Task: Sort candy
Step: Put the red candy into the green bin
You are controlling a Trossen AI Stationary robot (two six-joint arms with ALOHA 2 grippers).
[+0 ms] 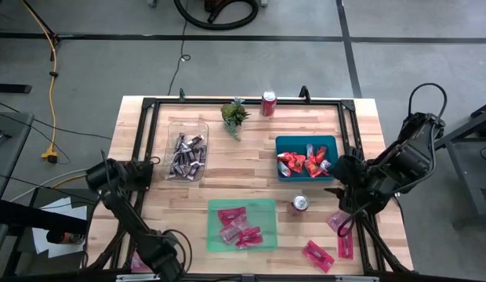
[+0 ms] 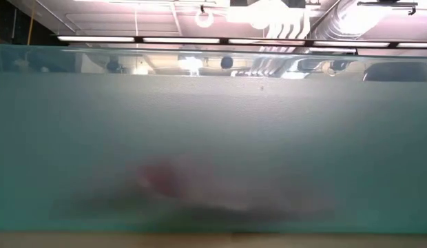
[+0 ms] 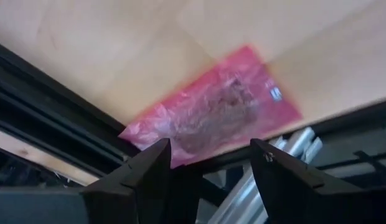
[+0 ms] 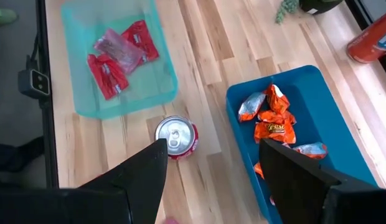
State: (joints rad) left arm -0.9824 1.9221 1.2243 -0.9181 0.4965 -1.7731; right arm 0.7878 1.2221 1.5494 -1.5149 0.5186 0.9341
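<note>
Pink packet (image 3: 211,109), print unreadable, just beyond spread left fingers (image 3: 149,171). Soda can (image 4: 176,138), orange packets (image 4: 272,121), lettering illegible, ahead of spread right fingers (image 4: 149,171).

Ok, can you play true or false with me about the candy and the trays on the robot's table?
1. The dark brown bars lie in the clear tray. True.
2. The blue tray holds pink packets. False: it holds red-orange packets.
3. A soda can stands between the green tray and the blue tray. True.
4. Every pink packet is already in the green tray. False: some pink packets lie loose on the table.
5. The left gripper has its fingers shut. False: they are open above a pink packet.
</note>
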